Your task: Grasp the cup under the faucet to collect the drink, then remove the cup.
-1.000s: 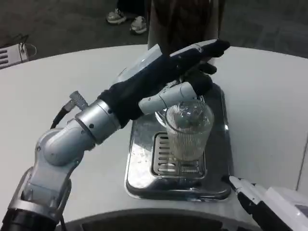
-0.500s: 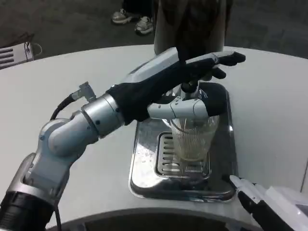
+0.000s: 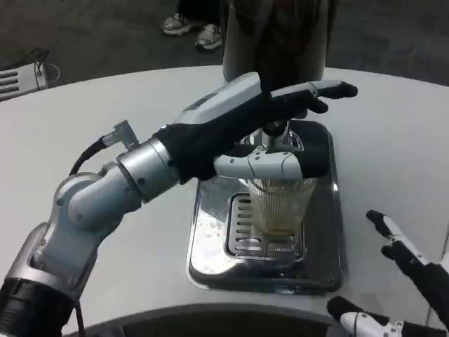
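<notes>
A clear ribbed cup [image 3: 280, 207] stands on the grate of the steel drip tray [image 3: 210, 239], under the faucet [image 3: 273, 130] of a tall brown dispenser [image 3: 275, 35]. A little pale liquid lies in the cup's bottom. My left hand [image 3: 270, 126] reaches over the cup's rim: its thumb lies across the cup's top and its other fingers stretch out above, by the faucet. It does not grip the cup. My right hand [image 3: 396, 281] hovers at the lower right with fingers spread, apart from the tray.
The white round table [image 3: 84, 126] carries the tray in its middle. A person's shoes [image 3: 189, 28] stand on the dark floor beyond the far edge. A white object [image 3: 21, 77] lies at the far left.
My right hand has risen and turned at the lower right. The left hand stays over the cup, nearly still since half a second ago.
</notes>
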